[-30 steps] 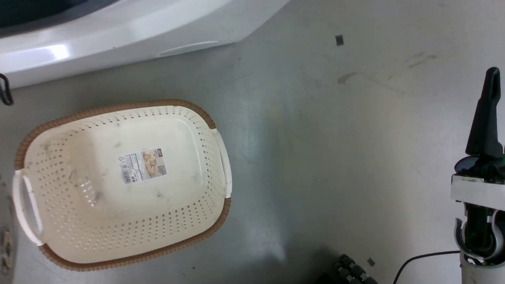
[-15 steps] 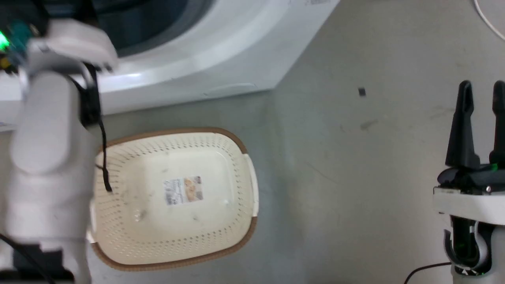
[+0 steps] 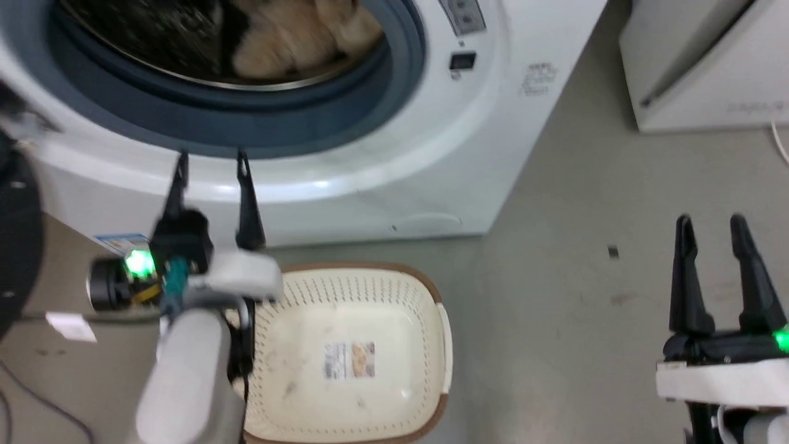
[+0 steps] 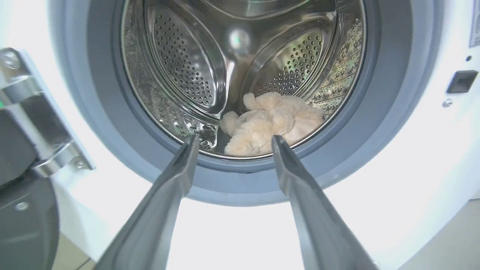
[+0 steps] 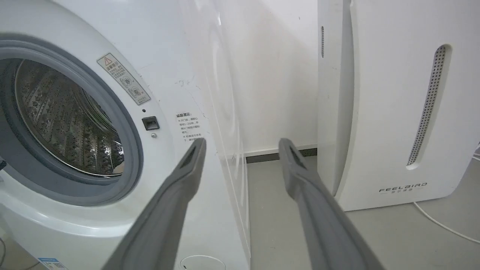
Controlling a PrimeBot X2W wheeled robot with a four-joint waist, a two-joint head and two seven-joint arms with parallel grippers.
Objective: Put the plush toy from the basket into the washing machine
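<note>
Plush toy [image 4: 270, 122] inside the washing machine [image 3: 431, 154]; both tools empty, fingers apart.

Toy lies low in the washing machine drum, near the front, just behind the grey gasket [image 4: 386, 112]. Left tool [image 4: 235, 140] sits outside the machine, in front of the porthole's lower rim and pointing in. The toy shows past its fingertips, well apart from them. Its fingers are spread wide, gripping nothing and touching nothing. Right tool [image 3: 710, 222] is off the machine's right front corner, above the floor [image 3: 555, 339]. Its fingers are also spread with nothing between them, aimed at the gap between the machine and the white appliance [image 5: 393, 112]. Basket [image 3: 370, 290] is on the floor just in front of the machine, sticker on its bottom.
</note>
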